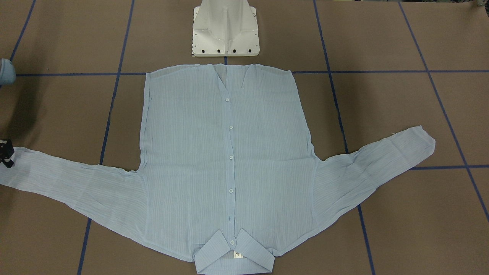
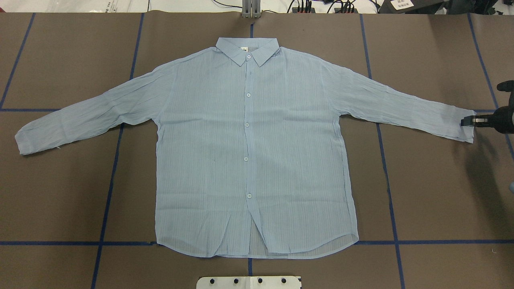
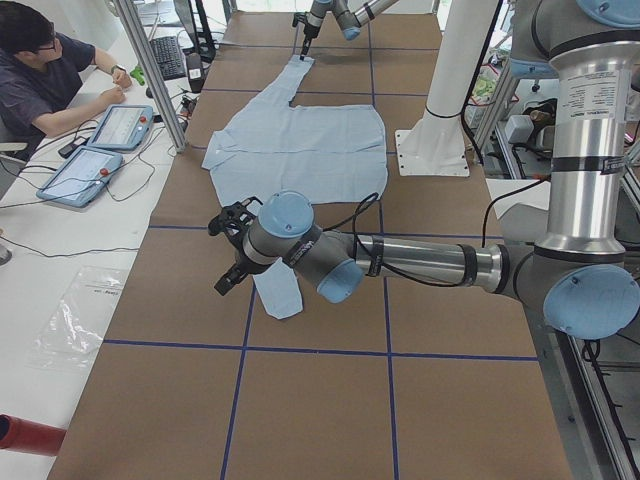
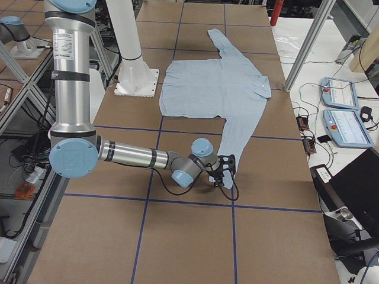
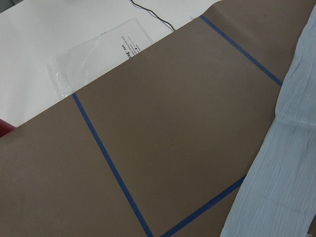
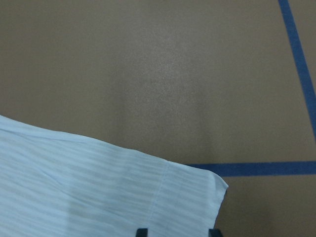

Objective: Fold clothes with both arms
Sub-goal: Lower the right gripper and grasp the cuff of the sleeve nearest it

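Black fingertips (image 6: pixel 141 232) of the right gripper (image 2: pixel 468 120) stand apart astride one cuff of the light blue striped shirt (image 2: pixel 249 152), which lies flat and buttoned on the brown table (image 2: pixel 60 192). The left gripper (image 3: pixel 224 256) hangs beside the other cuff; I cannot tell how its fingers stand. Just off the hem sits a white pedestal base (image 2: pixel 249 282).

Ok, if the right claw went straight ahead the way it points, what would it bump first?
Probably the shirt's sleeve cuff: it lies right at the tips of the right claw, with the table just beneath.
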